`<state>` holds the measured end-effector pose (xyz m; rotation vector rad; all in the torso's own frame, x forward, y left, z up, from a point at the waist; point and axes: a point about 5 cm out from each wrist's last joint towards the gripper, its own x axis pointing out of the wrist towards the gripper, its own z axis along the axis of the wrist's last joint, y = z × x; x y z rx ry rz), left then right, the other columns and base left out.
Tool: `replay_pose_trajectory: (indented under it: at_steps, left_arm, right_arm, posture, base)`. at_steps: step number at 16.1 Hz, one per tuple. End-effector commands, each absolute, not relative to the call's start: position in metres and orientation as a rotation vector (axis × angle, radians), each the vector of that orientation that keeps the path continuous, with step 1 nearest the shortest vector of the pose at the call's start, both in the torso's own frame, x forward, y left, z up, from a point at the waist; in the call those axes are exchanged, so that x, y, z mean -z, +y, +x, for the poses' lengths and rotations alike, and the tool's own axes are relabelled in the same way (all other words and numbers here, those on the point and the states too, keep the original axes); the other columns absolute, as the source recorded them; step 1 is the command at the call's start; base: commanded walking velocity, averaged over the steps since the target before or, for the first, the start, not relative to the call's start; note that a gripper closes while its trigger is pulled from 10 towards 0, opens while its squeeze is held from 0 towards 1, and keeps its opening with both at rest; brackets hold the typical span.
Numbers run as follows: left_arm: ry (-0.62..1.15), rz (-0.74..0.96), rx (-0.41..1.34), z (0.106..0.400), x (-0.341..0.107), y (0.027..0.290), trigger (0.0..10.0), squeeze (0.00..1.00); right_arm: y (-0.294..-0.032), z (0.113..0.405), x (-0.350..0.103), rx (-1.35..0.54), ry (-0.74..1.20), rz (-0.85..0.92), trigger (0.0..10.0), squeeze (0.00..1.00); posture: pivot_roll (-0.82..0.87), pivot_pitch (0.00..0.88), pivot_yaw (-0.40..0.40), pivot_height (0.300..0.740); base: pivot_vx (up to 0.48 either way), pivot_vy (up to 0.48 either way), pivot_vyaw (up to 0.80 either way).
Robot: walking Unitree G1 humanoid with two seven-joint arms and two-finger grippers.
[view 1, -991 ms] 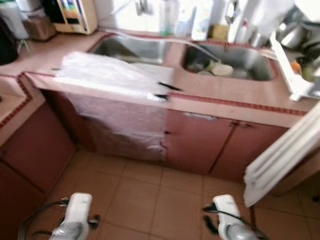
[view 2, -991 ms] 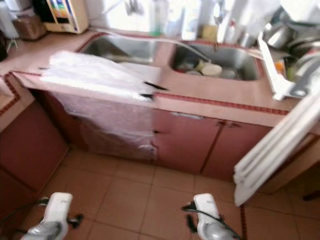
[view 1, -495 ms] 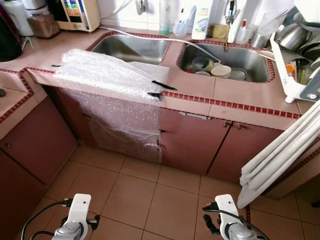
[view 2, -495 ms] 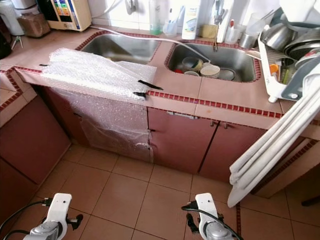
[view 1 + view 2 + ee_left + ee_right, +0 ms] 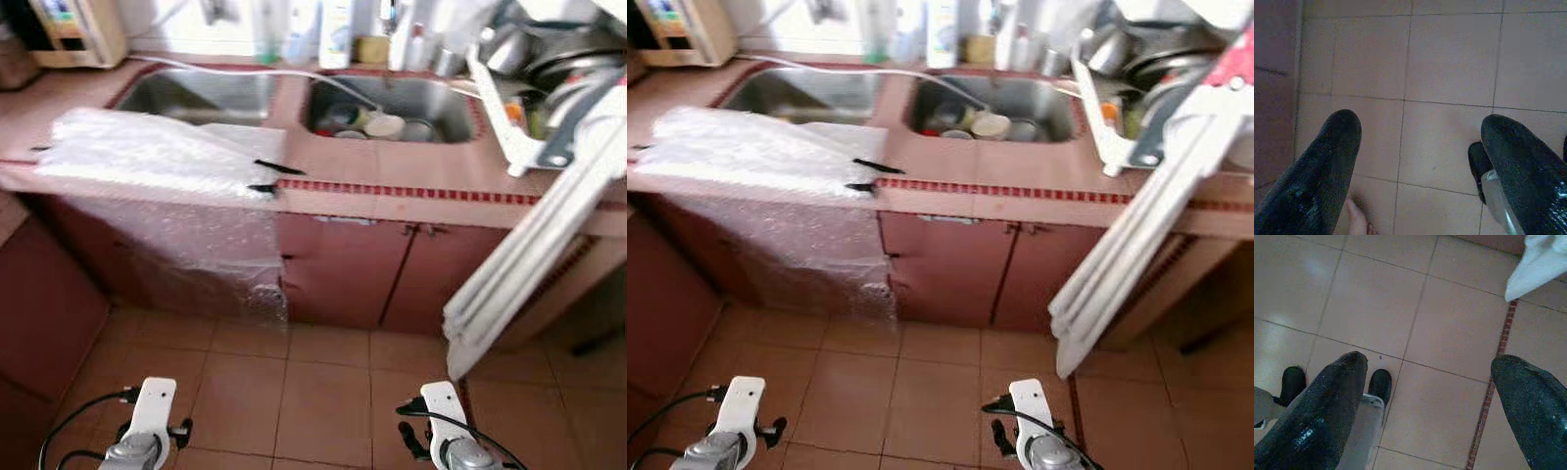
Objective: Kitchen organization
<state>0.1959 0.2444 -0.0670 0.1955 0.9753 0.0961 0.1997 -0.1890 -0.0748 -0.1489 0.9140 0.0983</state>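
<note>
Meanwhile the view has swung right — bubble wrap [image 5: 167, 157] unmoved; left claw [image 5: 1420, 147] and right claw [image 5: 1430, 382] wide apart, empty.

Camera view swung rightward, double sink [image 5: 294, 98] shifted leftward in frame.

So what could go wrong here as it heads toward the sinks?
The white folded cloth hangs down from the counter on the robot's right and could be pulled down in passing. The bubble wrap hanging over the counter edge might snag the open left end effector once it is raised.
</note>
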Motion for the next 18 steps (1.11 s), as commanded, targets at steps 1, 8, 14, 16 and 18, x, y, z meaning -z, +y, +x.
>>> replay_pose_trajectory:
  at_steps: [1,8,14,16,18]
  left_arm:
    - [0.991,0.201,-0.105,0.193,0.067,0.249,10.0,0.0]
    - [1.004,0.198,-0.104,0.191,0.068,0.249,10.0,0.0]
    - [1.013,0.21,-0.1,0.19,0.069,0.248,10.0,0.0]
    - [1.012,0.212,-0.098,0.19,0.069,0.248,10.0,0.0]
    - [1.013,0.213,-0.097,0.19,0.069,0.248,10.0,0.0]
  right_arm:
    - [-0.191,0.193,0.078,-0.098,0.933,-0.138,10.0,0.0]
    - [-0.187,0.193,0.078,-0.101,0.932,-0.122,10.0,0.0]
    - [-0.182,0.196,0.078,-0.102,0.932,-0.125,10.0,0.0]
    - [-0.178,0.198,0.077,-0.103,0.91,-0.098,10.0,0.0]
    - [-0.178,0.198,0.077,-0.113,0.919,-0.109,10.0,0.0]
  posture:
    - [-0.01,0.056,0.014,0.74]
    - [-0.01,0.058,0.014,0.74]
    - [-0.01,0.056,0.011,0.74]
    - [-0.01,0.054,0.011,0.74]
    - [-0.01,0.053,0.01,0.74]
  base:
    - [0.0,0.0,-0.8]
    - [0.0,0.0,-0.23]
    - [0.0,0.0,-0.13]
    - [0.0,0.0,0.0]
    - [0.0,0.0,0.0]
